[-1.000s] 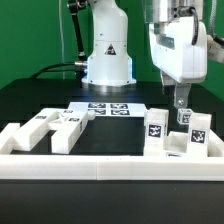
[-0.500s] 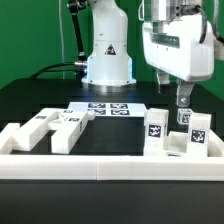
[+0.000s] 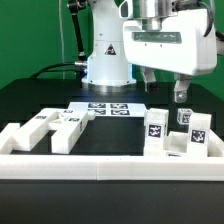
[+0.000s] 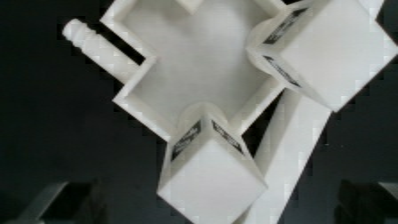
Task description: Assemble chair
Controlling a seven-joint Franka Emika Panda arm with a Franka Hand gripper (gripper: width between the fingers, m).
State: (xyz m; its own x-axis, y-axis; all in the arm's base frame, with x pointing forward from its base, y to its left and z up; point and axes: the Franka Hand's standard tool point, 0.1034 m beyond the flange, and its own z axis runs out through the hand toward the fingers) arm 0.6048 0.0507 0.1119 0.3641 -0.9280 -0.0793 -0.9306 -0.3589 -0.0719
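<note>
1. Hanging over the black table (image 3: 30, 100), my gripper (image 3: 163, 88) stood with its jaws spread most of the way, with nothing between them and nothing touched.
2. My two grey fingers (image 3: 180, 92) pointed straight down. In the exterior view one showed lower than the other, because the hand was turned about its own axis.
3. The white hand housing (image 3: 165, 45) sat upright above the fingers, with the wrist stacked over it and running out of the top of the picture.
4. My base (image 3: 107, 58) stood behind the marker board (image 3: 108, 108), on the far side from the camera.
5. The chair parts (image 3: 197, 132) lay loose in two groups, not joined into one structure.
6. To the exterior view's right of the marker board and nearer the camera, tagged blocks (image 3: 155, 128) stood close together. My fingers hung above this group, apart from it.
7. To the exterior view's left of the marker board, also nearer the camera, white bars (image 3: 55, 128) lay side by side.
8. In the wrist view, a broad white slab (image 4: 187, 85) filled the upper middle of the picture against the dark table, with thin strips of tag pattern along the edges of the neighbouring pieces.
9. The border rail (image 3: 110, 165) ran across in front of the marker board, closest to the camera.
</note>
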